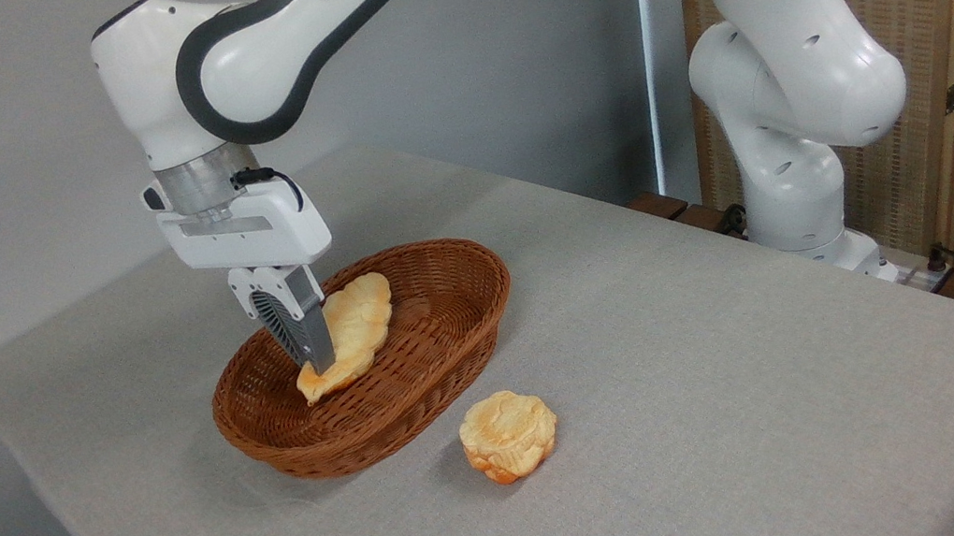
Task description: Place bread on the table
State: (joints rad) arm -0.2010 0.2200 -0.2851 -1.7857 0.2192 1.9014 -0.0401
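The bread point(357, 316), a long golden-orange leaf-shaped pastry, lies slanted inside the brown wicker basket point(458, 332), pointed end toward the basket's left. My gripper point(316, 364) reaches down into the basket from above and is shut on the bread near its pointed end. The fingers point(294, 319) stand pressed close together. The light grey table point(688, 350) carries the basket at its left-middle part.
A small round flower-shaped bun point(509, 434) sits on the table just in front of the basket's right end. The arm's white base point(797, 192) stands at the table's far right edge. A wooden screen point(927, 49) is behind it.
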